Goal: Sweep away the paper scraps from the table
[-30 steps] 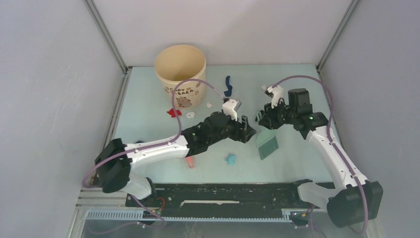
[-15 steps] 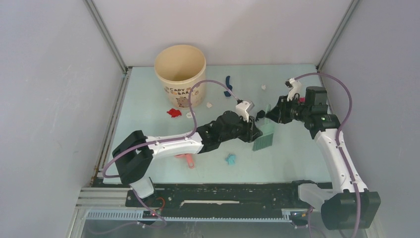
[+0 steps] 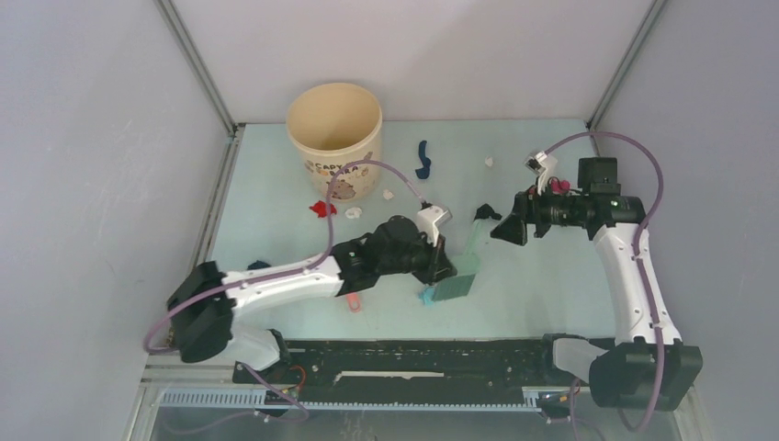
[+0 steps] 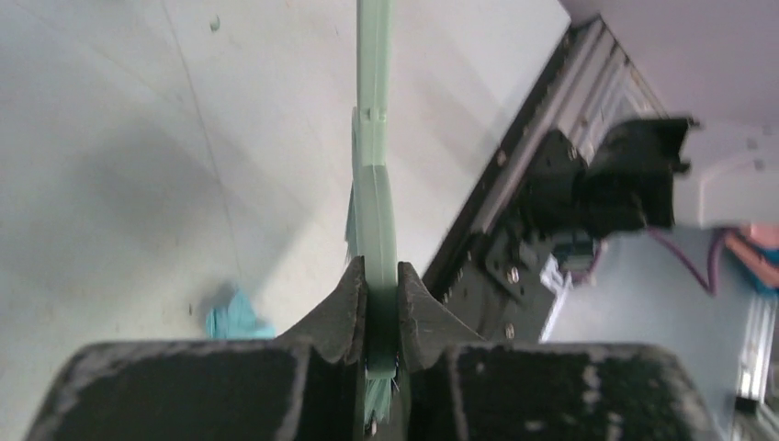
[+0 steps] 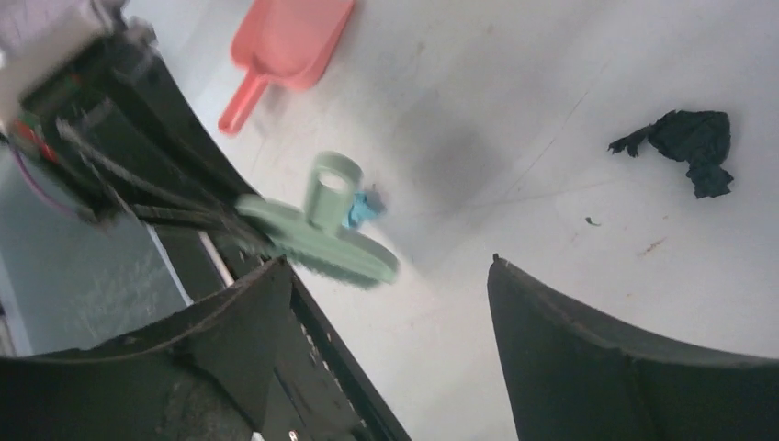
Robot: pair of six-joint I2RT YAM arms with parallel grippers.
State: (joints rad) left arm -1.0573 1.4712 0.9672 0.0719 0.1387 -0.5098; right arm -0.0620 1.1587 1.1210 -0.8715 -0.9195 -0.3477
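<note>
The left gripper (image 4: 377, 276), pinching the hand brush (image 3: 455, 287), has drawn it back beside the teal scrap (image 3: 427, 296) while the right gripper (image 3: 502, 230) backs off spread and empty, so the paper scraps (image 3: 321, 209) strewn over the table (image 3: 551, 285) look ready for sweeping.

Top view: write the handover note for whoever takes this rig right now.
Left gripper: shut on the brush, whose head is beside a teal scrap.
Right gripper: open, empty, above the table.
Scraps lie scattered: red and white near the cup, navy and white farther back, a dark one right of centre.
Dustpan: on the table, unheld, by the left arm.
Done: brush in hand. Left: probably take the dustpan, then gather every scrap.
</note>
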